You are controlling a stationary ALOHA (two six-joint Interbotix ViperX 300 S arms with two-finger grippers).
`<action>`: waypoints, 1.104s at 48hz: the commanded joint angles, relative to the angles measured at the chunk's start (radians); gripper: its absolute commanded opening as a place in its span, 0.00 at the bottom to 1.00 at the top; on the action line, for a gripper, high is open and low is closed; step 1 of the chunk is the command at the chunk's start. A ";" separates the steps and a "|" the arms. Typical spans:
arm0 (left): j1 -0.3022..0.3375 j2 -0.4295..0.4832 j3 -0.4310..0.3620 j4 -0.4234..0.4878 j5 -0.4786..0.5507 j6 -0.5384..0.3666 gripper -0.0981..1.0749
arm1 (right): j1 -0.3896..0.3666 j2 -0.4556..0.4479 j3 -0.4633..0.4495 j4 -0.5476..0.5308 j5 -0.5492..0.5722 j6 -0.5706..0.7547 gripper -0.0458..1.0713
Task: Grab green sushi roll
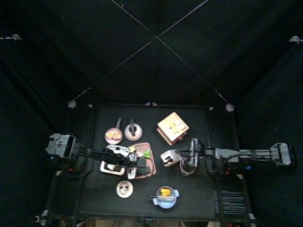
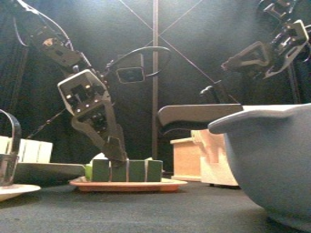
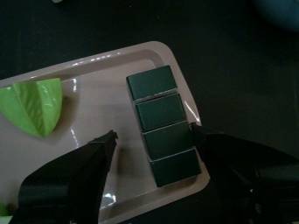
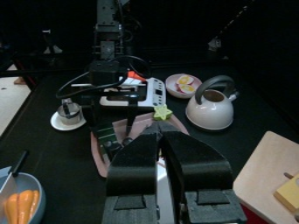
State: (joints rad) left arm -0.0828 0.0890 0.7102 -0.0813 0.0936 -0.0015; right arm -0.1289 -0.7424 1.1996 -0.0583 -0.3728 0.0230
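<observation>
Several dark green sushi rolls lie in a row on a pink tray, beside a green leaf. My left gripper is open, with one jaw on each side of a middle roll and close above it. In the front view the rolls stand on the tray with the left gripper right above them. In the top view the left gripper is over the tray. My right gripper is shut and empty, hanging above the table to the tray's right.
A white kettle and a small plate stand behind the tray. A wooden cutting board is at the back right. A bowl and a small plate stand near the front edge.
</observation>
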 commanded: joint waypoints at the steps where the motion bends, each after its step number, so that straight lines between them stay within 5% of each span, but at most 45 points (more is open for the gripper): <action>1: 0.002 -0.009 -0.020 0.002 -0.003 0.002 0.93 | -0.005 -0.002 -0.011 0.002 -0.005 0.000 0.05; 32: 0.003 -0.012 -0.025 0.011 0.037 0.005 0.73 | -0.005 -0.002 -0.011 0.000 -0.005 0.000 0.05; 53: 0.005 -0.104 -0.020 0.011 0.049 0.005 0.71 | -0.005 0.000 -0.011 0.002 -0.005 0.000 0.05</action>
State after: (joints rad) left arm -0.0828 0.0153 0.7010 -0.0752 0.1457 0.0015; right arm -0.1304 -0.7424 1.1996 -0.0583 -0.3728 0.0230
